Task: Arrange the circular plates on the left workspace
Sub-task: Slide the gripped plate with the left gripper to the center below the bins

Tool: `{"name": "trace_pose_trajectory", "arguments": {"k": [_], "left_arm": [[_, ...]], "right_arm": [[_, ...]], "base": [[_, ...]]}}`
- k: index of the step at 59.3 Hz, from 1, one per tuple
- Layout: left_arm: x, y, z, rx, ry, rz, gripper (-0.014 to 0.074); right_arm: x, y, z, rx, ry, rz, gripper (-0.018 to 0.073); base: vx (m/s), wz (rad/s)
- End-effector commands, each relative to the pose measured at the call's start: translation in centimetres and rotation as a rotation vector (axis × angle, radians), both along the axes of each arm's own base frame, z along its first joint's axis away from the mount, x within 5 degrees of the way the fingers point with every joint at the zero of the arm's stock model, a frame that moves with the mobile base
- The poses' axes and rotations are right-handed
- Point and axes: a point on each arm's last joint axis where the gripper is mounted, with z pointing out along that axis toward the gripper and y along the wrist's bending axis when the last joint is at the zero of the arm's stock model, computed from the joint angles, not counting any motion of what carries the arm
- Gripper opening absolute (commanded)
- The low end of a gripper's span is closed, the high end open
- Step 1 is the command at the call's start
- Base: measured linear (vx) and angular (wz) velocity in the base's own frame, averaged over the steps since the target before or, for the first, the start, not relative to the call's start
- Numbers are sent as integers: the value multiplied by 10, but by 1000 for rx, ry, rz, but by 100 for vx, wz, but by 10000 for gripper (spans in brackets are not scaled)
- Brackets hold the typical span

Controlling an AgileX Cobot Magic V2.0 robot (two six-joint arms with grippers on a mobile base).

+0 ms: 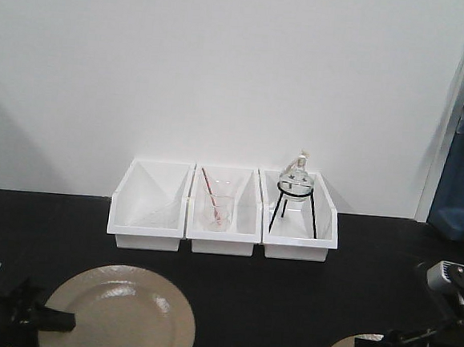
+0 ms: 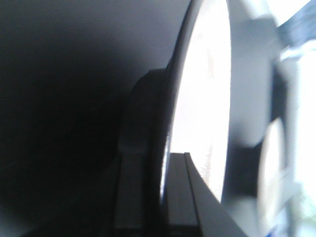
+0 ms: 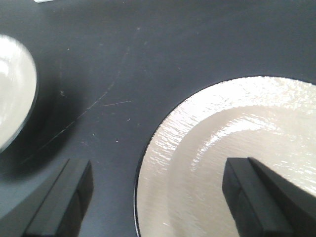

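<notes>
Three white bins (image 1: 222, 243) at 12 o'clock (beaker (image 1: 218, 211), tripod (image 1: 312, 216) with flask (image 1: 296, 177)) sit well apart from both glossy beige, dark-rimmed plates over the black countertop (image 1: 270, 305): left plate (image 1: 120, 313) at 7 o'clock, rim clamped in left gripper (image 1: 48, 318); right plate (image 3: 237, 148) at 5, right gripper (image 3: 158, 197) spread, straddling its rim.

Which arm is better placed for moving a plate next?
Left. The left gripper clamps the rim of the left plate; the right gripper is open, straddling the edge of the right plate.
</notes>
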Motion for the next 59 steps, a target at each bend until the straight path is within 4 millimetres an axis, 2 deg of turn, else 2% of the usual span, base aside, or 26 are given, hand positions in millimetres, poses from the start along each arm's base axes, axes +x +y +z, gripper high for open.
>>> {"name": "trace_pose_trajectory", "arguments": {"k": [1, 14, 35, 47, 59], "left_arm": [[11, -22, 37, -161, -119, 65, -1], [23, -62, 35, -137, -117, 59, -1], [58, -125, 26, -171, -101, -47, -1], [73, -138, 21, -149, -100, -24, 1], [76, -141, 7, -80, -75, 27, 31]], "right_arm": [[4, -2, 17, 6, -75, -23, 580], [4, -2, 17, 7, -75, -22, 580], [4, -2, 17, 5, -77, -25, 580], [4, -2, 17, 5, -77, -25, 580], [4, -2, 17, 5, -78, -26, 580]], "base": [[0, 0], [0, 0], [0, 0], [0, 0], [0, 0]]}}
